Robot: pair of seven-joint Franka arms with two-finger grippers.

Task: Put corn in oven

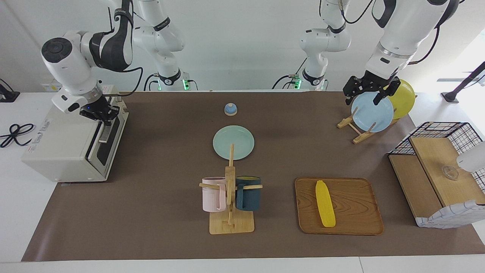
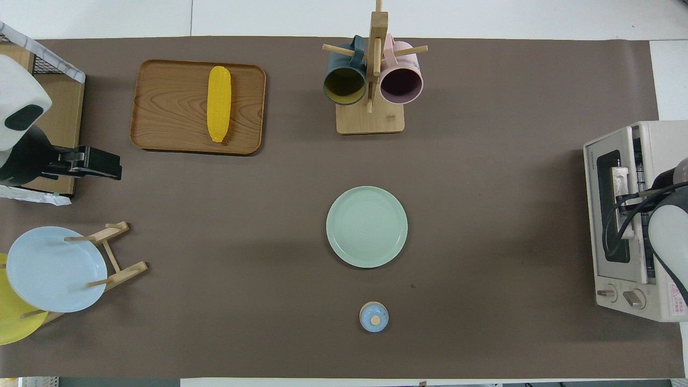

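Note:
The yellow corn (image 1: 325,203) lies on a wooden tray (image 1: 356,193) toward the left arm's end of the table; it also shows in the overhead view (image 2: 219,104). The off-white oven (image 1: 64,148) stands at the right arm's end, also seen from above (image 2: 664,142). Its dark glass door (image 1: 108,140) is ajar at the top, and a strip of the wire rack shows in the gap. My right gripper (image 1: 101,115) is shut on the door's silver handle (image 2: 619,180). My left gripper (image 1: 363,99) is open and empty, up over the plate rack.
A mug tree (image 1: 230,197) with a pink and a dark blue mug, a green plate (image 1: 233,142) and a small blue bell (image 1: 230,109) sit mid-table. A rack holds a blue plate (image 1: 372,112) and a yellow plate (image 1: 403,96). A wire basket (image 1: 439,170) stands beside the tray.

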